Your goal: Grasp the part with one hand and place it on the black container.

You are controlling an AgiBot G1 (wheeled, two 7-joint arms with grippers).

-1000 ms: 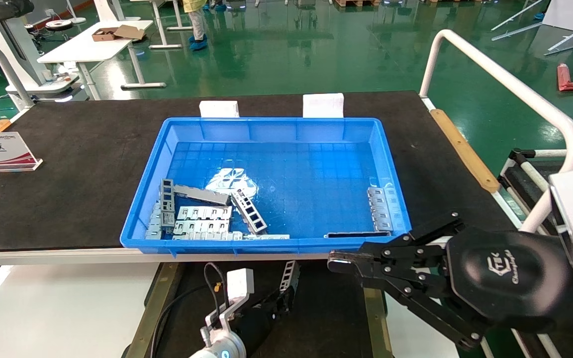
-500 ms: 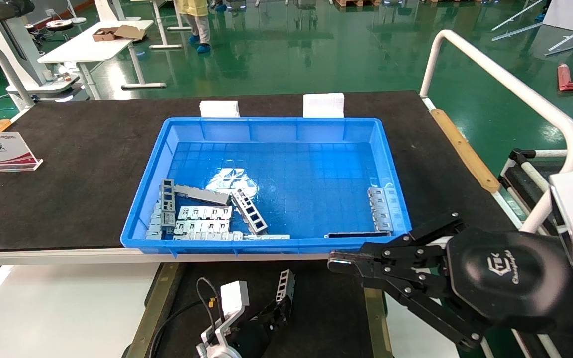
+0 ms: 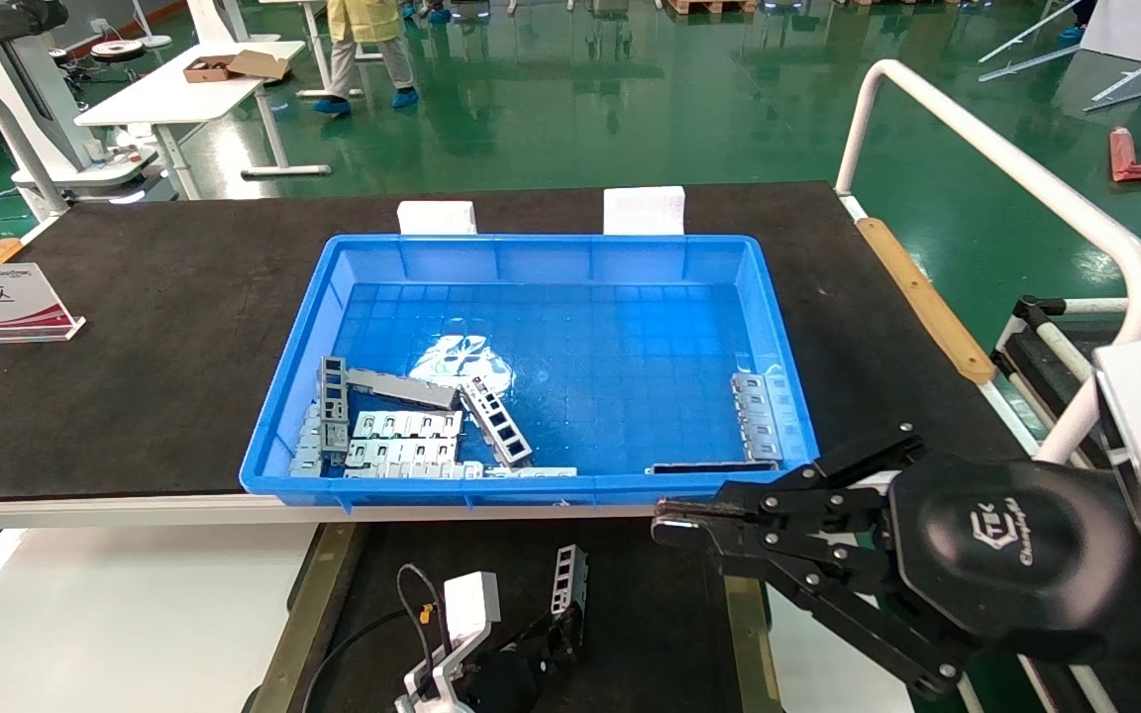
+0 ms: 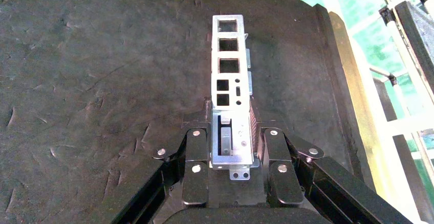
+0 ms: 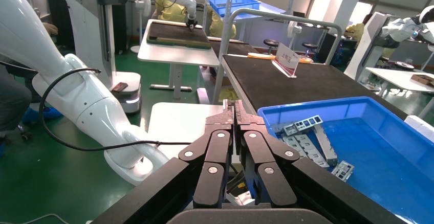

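Left end effector (image 4: 233, 147): pinching the part (image 4: 229, 86) at its base, windows clear.
Part location: over the black container (image 3: 650, 614), 6 o'clock of blue bin (image 3: 531, 267).
Right end effector (image 3: 674, 517): pressed together, idle at 4 o'clock.

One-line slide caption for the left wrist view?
Left gripper clamps the part by one end, its windowed length extending over the black container's matte floor beside an olive side rail.

Probably a factory hall: green floor (image 3: 570, 89), worktables (image 3: 184, 89), other robots (image 5: 82, 96).
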